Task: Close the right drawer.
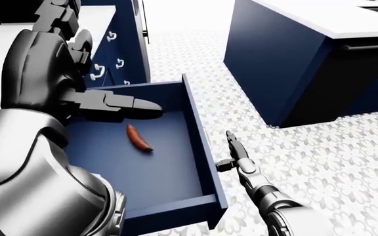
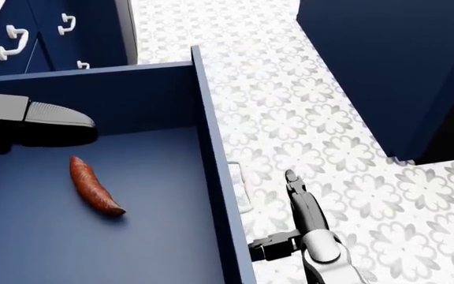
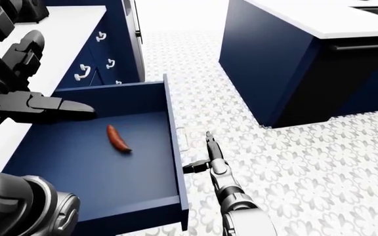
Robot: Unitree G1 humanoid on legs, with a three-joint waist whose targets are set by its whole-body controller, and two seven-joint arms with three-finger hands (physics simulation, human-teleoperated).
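Note:
The navy drawer (image 2: 211,154) stands pulled out, filling the left of the head view, with its front panel running top to bottom. A white handle (image 2: 240,188) shows on the panel's outer face. A reddish-brown sausage-shaped item (image 2: 93,192) lies on the drawer floor. My right hand (image 2: 284,220) is open beside the panel's outer face, fingers stretched upward and thumb pointing at the panel near its lower end. My left hand (image 2: 50,123) hovers open over the drawer's upper left part, holding nothing.
A dark blue kitchen island (image 2: 384,71) stands at the right across the patterned tile floor (image 2: 322,118). Blue cabinet fronts with white handles (image 2: 10,44) are at the top left, under a white counter (image 3: 51,29).

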